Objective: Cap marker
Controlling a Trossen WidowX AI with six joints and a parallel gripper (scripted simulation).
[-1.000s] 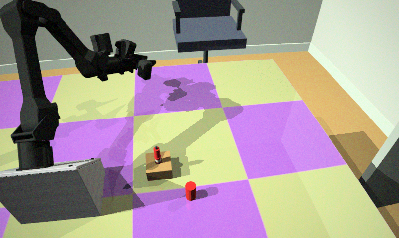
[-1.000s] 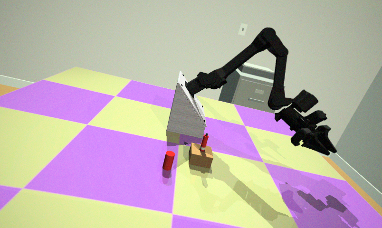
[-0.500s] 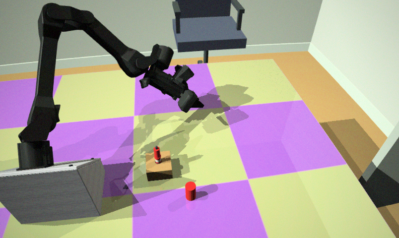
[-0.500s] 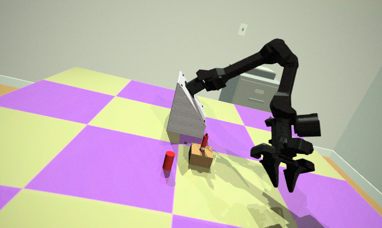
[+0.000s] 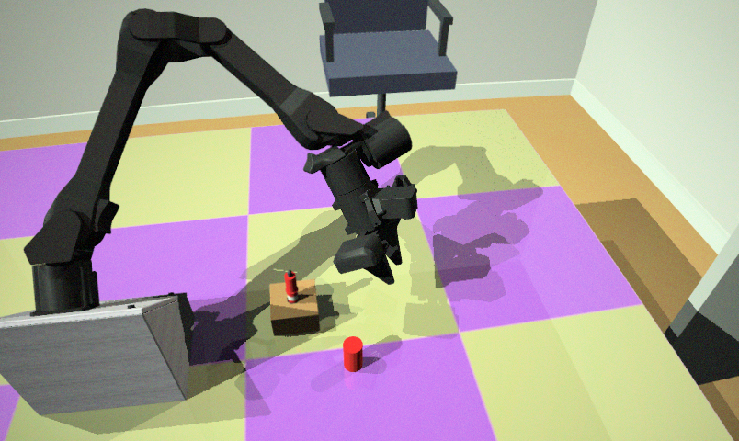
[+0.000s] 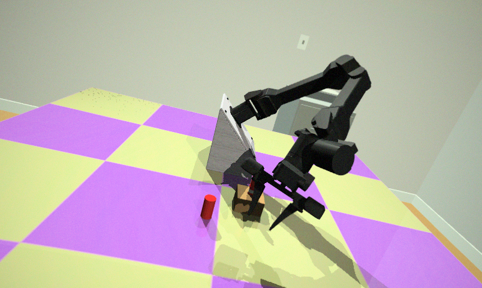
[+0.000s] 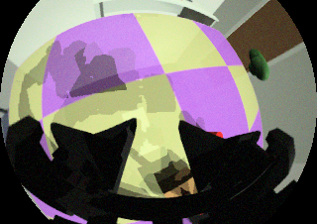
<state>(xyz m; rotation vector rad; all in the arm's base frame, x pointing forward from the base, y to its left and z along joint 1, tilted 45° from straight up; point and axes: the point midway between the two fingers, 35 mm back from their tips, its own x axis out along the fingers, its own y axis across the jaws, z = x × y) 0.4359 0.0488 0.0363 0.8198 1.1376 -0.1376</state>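
Cap stands upright on the table just in front of the holder block, whose marker waits uncapped. Gripper hovers beside the block, half open and empty, not yet over the cap.
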